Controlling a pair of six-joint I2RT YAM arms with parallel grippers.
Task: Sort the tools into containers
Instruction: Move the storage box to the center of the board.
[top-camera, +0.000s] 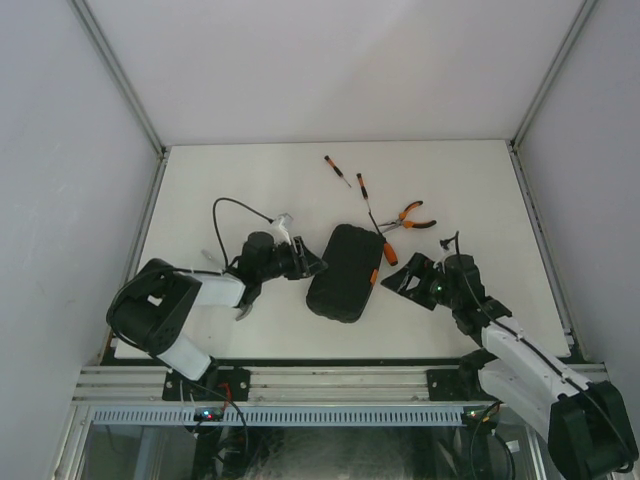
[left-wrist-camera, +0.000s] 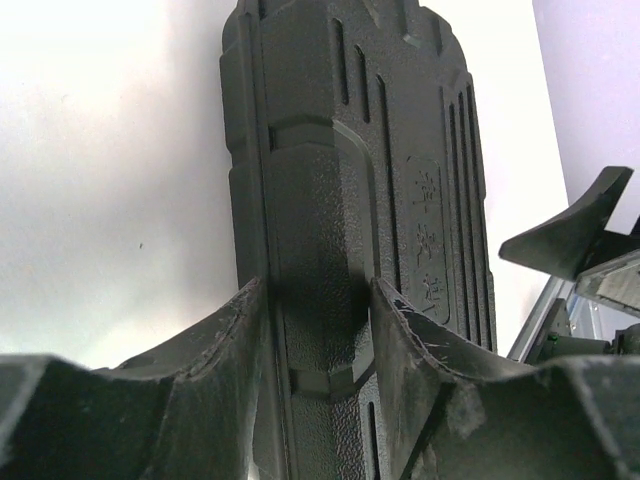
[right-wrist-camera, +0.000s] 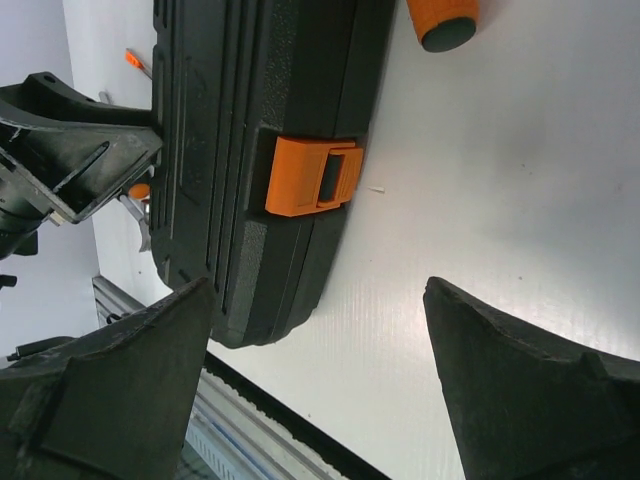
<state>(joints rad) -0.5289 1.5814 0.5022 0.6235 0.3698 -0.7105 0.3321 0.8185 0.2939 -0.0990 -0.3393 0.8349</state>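
Note:
The black tool case (top-camera: 343, 272) lies shut at the table's middle, its orange latch (top-camera: 374, 277) on the right side. My left gripper (top-camera: 312, 266) is at the case's left edge. In the left wrist view its fingers (left-wrist-camera: 250, 310) hug both sides of a raised block on the case's (left-wrist-camera: 340, 150) rim. My right gripper (top-camera: 405, 277) stands open just right of the case, with bare table between its jaws (right-wrist-camera: 318, 290) and the latch (right-wrist-camera: 313, 175) ahead. Two thin screwdrivers (top-camera: 337, 171) (top-camera: 367, 200), an orange handle (top-camera: 390, 252) and pliers (top-camera: 410, 215) lie behind the case.
The table's near edge is a black strip with an aluminium rail (top-camera: 330, 385). White walls stand on the left, right and back. A black cable (top-camera: 235, 203) loops above the left arm. The orange handle's end (right-wrist-camera: 443, 18) lies close by the case's latch side.

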